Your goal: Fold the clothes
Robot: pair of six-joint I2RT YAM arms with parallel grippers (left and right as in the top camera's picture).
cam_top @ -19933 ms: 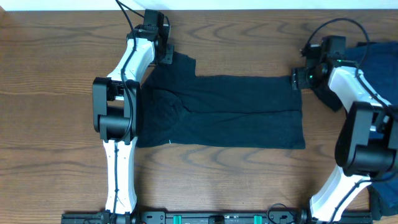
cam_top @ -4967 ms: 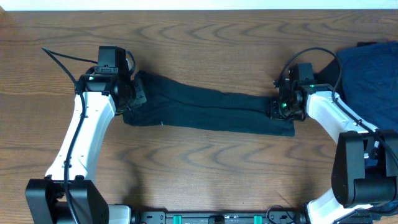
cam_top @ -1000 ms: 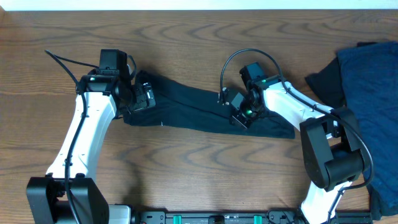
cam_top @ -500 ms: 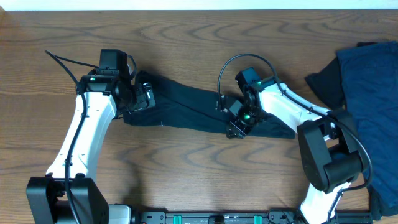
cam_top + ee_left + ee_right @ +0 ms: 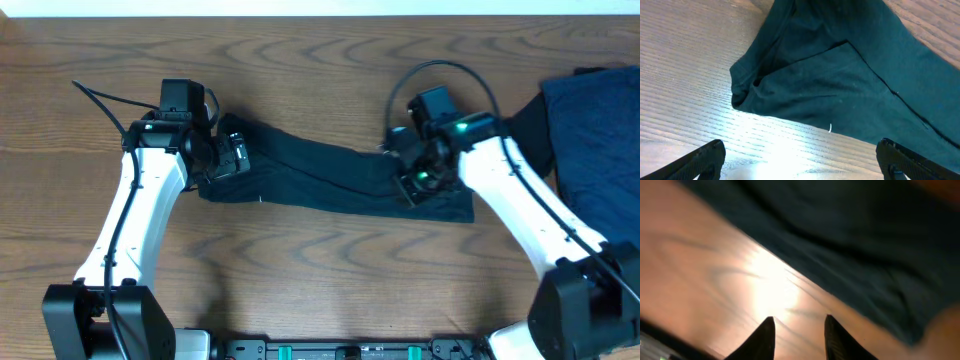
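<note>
T-shirt (image 5: 330, 180) lies across mid-frame as a long narrow band, so I judge the lengthwise folds done; the end-over-end fold is left, as is the heap of blue clothes (image 5: 600, 130) at the right edge. Left tool (image 5: 233, 158) hangs over the band's left end, jaws wide apart and empty. Right tool (image 5: 416, 182) is over the band's right part, fingers a little apart with nothing between them. Counter (image 5: 320, 290) is brown wood grain, glaring under the wrist lights. A pale strip runs along the top edge.
</note>
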